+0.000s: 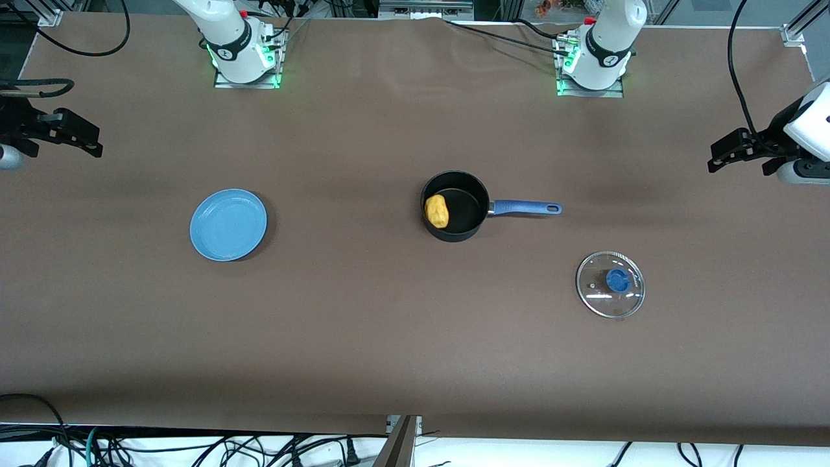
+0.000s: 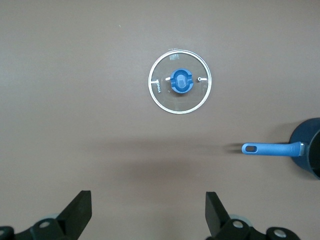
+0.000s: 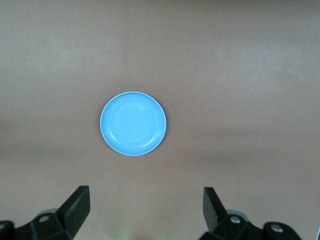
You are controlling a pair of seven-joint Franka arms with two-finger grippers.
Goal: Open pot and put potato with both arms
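The black pot point(image 1: 455, 228) stands open mid-table, its blue handle point(image 1: 525, 207) pointing toward the left arm's end. The yellow-orange potato point(image 1: 437, 211) lies inside the pot. The glass lid point(image 1: 610, 284) with its blue knob lies flat on the table, nearer to the front camera than the handle; it also shows in the left wrist view point(image 2: 180, 81), with the pot's handle point(image 2: 272, 149) beside it. My left gripper point(image 1: 729, 155) is open and empty, held high at the left arm's end point(image 2: 147, 212). My right gripper point(image 1: 78, 139) is open and empty, held high at the right arm's end point(image 3: 145, 210).
A flat light-blue plate point(image 1: 228, 224) lies toward the right arm's end of the table; it also shows in the right wrist view point(image 3: 133, 123). Cables hang along the table's front edge.
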